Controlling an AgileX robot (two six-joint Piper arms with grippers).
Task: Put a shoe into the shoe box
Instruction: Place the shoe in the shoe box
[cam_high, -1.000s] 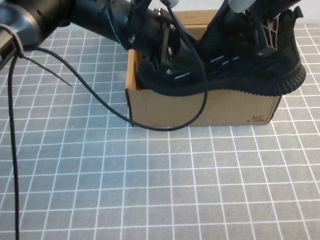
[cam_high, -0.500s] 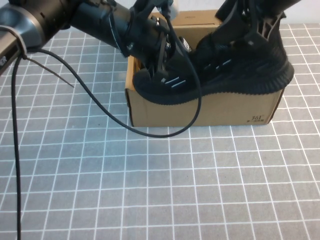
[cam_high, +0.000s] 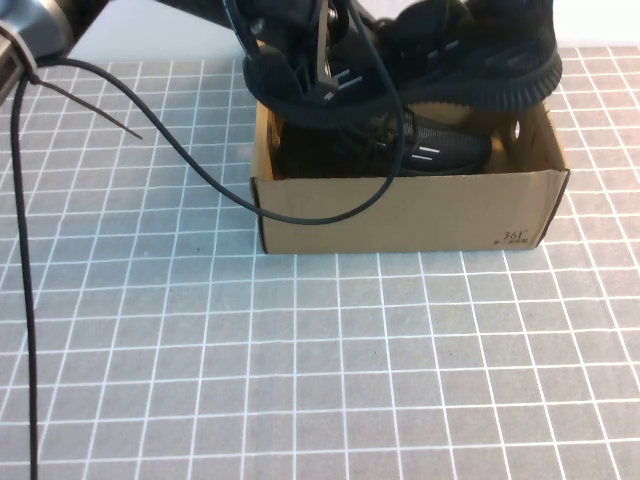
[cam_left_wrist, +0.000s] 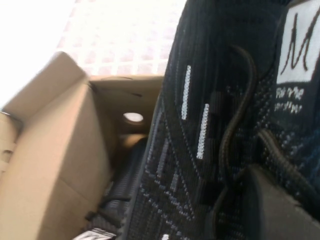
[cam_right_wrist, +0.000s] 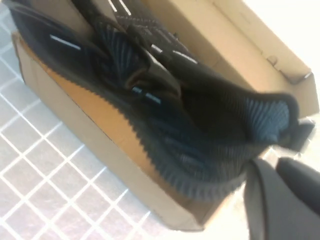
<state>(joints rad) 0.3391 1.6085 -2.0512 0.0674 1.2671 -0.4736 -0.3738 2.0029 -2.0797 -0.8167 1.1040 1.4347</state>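
We observe the shoe (cam_high: 420, 70) raised above the open shoe box (cam_high: 400, 215), sole toward the camera. The left pincer (cam_high: 315, 60) is clenched on its toe end; the right pincer (cam_right_wrist: 280, 200) is free near the heel end. A second sneaker (cam_high: 430, 150) lies inside the box (partly hidden). The box rests on the gridded desk (cam_high: 300, 360).

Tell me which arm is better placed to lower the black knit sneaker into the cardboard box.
The left arm; only the left gripper grips an end of the black knit sneaker, above the brown cardboard box.
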